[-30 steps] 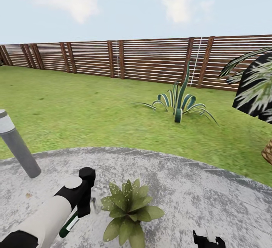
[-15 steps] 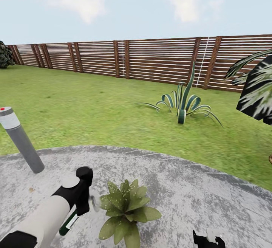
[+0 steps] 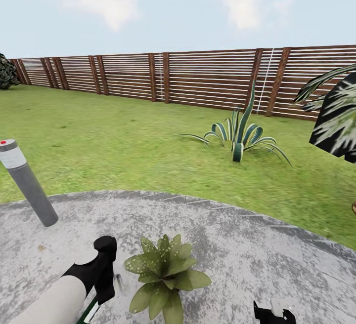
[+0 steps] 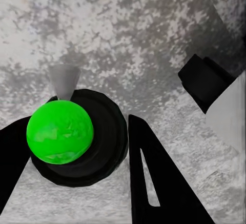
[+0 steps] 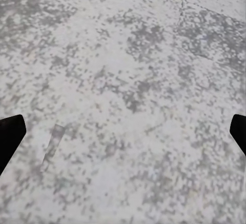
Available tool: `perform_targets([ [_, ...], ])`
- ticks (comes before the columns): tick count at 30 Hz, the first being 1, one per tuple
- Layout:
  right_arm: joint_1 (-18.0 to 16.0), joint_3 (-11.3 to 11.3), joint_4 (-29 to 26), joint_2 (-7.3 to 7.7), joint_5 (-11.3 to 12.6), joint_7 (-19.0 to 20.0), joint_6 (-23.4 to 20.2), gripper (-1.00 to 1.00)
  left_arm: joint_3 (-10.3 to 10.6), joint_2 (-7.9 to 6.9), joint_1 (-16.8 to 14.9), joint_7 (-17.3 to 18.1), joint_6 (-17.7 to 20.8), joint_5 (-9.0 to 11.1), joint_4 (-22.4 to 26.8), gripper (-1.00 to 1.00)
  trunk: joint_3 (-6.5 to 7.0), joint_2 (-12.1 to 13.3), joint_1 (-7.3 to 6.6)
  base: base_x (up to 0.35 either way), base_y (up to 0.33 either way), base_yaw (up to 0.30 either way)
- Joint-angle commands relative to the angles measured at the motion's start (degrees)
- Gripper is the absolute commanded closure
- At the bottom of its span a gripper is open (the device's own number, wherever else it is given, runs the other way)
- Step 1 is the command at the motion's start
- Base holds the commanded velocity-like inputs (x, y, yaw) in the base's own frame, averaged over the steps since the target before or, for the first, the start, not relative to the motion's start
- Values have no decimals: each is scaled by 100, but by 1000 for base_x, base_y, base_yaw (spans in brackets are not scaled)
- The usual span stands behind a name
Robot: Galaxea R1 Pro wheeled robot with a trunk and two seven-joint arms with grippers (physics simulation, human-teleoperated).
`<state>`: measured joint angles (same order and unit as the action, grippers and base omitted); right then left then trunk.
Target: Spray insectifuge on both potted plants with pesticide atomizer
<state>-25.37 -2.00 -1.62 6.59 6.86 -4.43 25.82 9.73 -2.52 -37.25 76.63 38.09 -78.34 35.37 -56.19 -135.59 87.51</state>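
At the far left of the head view a dark bush (image 3: 7, 71) sits by the end of the brown slatted fence (image 3: 212, 78), which runs across the whole back of the garden under a pale blue sky with thin clouds. A green lawn (image 3: 118, 141) slopes down from the fence to a round grey patio (image 3: 257, 260) with a mottled, speckled surface. On the patio's left edge a grey post light (image 3: 27, 183) with a white cap leans to the left. Lower down, the left arm (image 3: 64, 294) reaches in, and its gripper (image 4: 77, 147) is clamped around the atomizer (image 4: 60, 130), whose bright green ball top and black collar sit between the two black fingers (image 4: 159, 178) in the left wrist view, above the bare paving. Just beside the arm, to its right, a potted plant (image 3: 165, 272) spreads speckled green leaves on the patio. Farther back on the lawn stands a striped agave (image 3: 240, 139). At the bottom edge the right gripper (image 3: 273, 314) hangs over bare paving, its jaws spread wide with nothing between them. A palm (image 3: 336, 111) fills the right edge.
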Motion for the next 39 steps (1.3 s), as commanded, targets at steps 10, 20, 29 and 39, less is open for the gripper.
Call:
perform_targets([
  [10,-3,-28,-5,-26,52,3,20,-100,10,-34,33,-529,58,741,88,100,-5,-2,-1,-3,-24,166],
  [20,-3,-23,0,18,52,3,20,-100,22,-36,-1,-545,89,766,101,100,-5,-2,-1,-131,-206,26],
  [29,-3,-28,-6,-16,52,3,20,-100,18,-90,1,-579,109,759,81,100,-5,-2,-1,-3,-7,158],
  [39,-3,-28,-5,-18,52,3,20,-100,22,-57,48,-833,102,777,48,100,-5,-2,-1,0,0,192],
])
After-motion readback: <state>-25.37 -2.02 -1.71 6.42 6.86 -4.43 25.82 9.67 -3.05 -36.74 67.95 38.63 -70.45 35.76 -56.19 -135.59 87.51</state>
